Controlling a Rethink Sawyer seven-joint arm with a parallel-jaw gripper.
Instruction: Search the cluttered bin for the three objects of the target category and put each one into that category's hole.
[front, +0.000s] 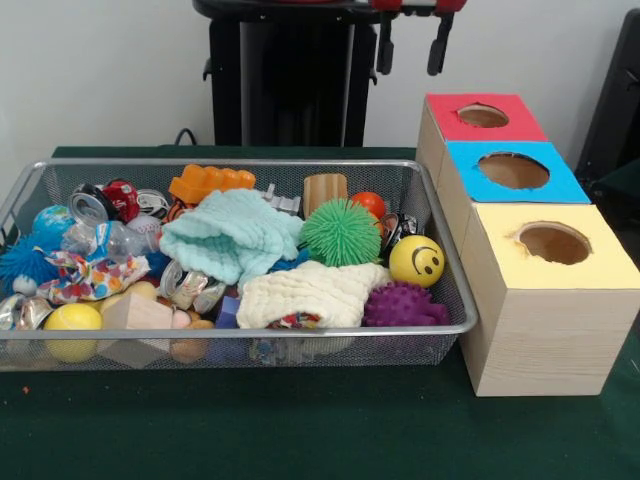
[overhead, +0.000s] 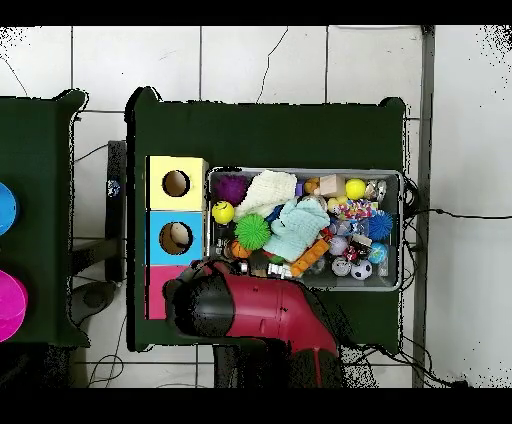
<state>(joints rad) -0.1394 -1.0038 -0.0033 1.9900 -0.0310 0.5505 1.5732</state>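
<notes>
You see the gripper (front: 412, 45) at the top centre of the front view, its two dark fingers (front: 439, 45) hanging apart with nothing between them, touching nothing. Just below and to their right lies the red-topped hole (front: 483, 115), first in the row of wooden boxes; the blue-topped hole (front: 513, 170) and the yellow-topped hole (front: 553, 242) follow toward the lower right. Left of the boxes, the wire bin (front: 455, 300) fills the middle of the frame, well below the fingers. In it you find a mint cloth (front: 232, 238), a cream cloth (front: 310, 290), a green spiky ball (front: 341, 231), a yellow smiley ball (front: 416, 261), a purple spiky ball (front: 401, 305) and an orange brick (front: 210, 182). Everything stands on a dark green table (front: 320, 430). In the overhead view the red arm (overhead: 265, 312) covers the red box, and white floor tiles (overhead: 260, 65) surround the table.
</notes>
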